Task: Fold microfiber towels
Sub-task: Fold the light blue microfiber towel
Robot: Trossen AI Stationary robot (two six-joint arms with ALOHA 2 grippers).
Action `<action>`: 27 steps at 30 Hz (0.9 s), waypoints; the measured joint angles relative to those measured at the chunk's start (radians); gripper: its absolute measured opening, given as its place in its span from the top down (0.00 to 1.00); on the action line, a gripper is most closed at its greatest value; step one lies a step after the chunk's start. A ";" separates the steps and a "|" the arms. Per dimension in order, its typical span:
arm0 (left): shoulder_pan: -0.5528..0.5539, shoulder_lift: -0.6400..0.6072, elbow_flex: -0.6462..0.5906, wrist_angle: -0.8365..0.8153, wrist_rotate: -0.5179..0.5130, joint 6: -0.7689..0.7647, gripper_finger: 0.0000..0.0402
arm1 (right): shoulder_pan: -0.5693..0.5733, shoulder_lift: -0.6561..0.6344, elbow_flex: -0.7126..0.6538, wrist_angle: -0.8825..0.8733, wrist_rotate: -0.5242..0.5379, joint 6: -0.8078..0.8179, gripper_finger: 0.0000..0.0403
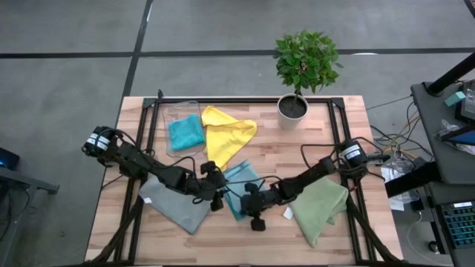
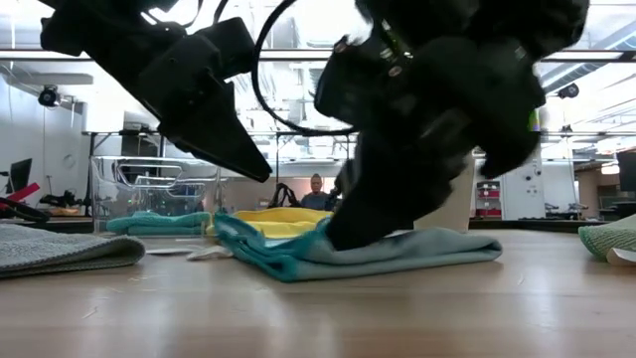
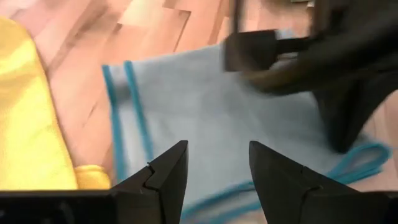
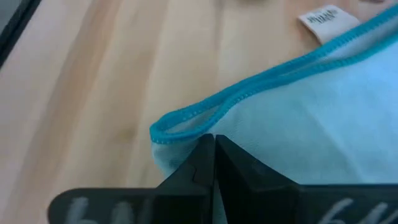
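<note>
Grippers [image 1: 236, 196] low over blue towel [image 1: 239, 179]

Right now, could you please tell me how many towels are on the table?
5: teal towel in the bin, yellow towel beside it, light blue towel centre, grey towel left, green towel right. None seems hidden.

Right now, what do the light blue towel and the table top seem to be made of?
Light blue towel: soft, matte, fine-napped cloth, probably microfiber, with a brighter stitched blue edge. Table top: pale wood planks, smooth, slightly glossy finish; grain and plank joints show.
</note>
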 joint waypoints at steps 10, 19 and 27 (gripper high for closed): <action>0.003 0.012 -0.003 0.027 -0.067 0.003 0.61 | 0.005 -0.162 0.001 -0.266 -0.002 -0.059 0.97; 0.016 0.105 -0.005 0.046 -0.092 0.002 0.61 | 0.035 -0.235 0.001 -0.440 0.003 -0.126 0.72; 0.023 0.136 -0.002 0.074 -0.099 -0.004 0.61 | 0.050 -0.193 -0.003 -0.445 0.063 -0.210 0.56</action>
